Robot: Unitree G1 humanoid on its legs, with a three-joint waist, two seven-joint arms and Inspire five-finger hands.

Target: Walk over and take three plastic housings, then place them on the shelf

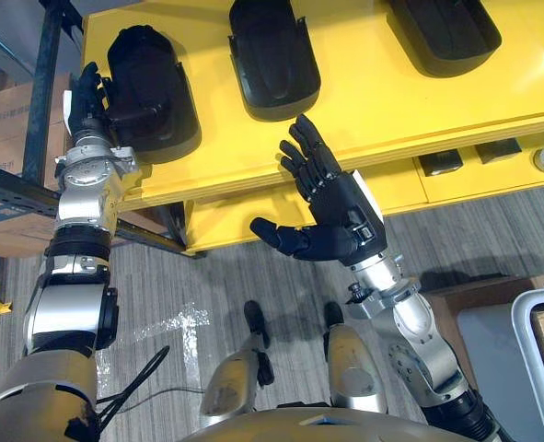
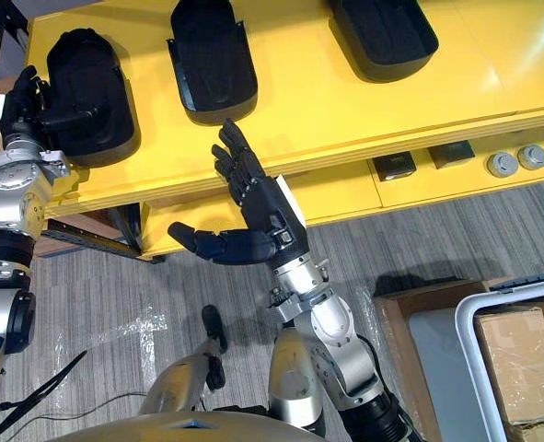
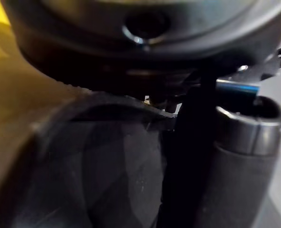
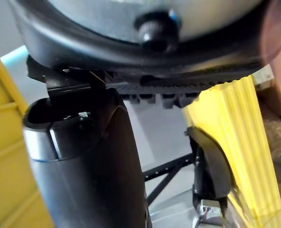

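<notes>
Left eye view: I've got three on the yellow shelf [image 1: 391, 101]: left housing [image 1: 156, 87], middle housing [image 1: 272, 55], right housing [image 1: 446, 32]. Left hand [image 1: 87, 92] sits against the left housing's outer rim; can't tell if it's gripping. Right eye view: right hand [image 2: 272, 216] is below the shelf edge under the middle housing, fingers spread, empty. Left wrist view: dark housing shell close up. Right wrist view: thumb straight, yellow shelf beyond.

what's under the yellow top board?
A lower yellow tier with dark blocks and round silver parts near its front. Farther back the top board covers it, so anything there is hidden.
</notes>
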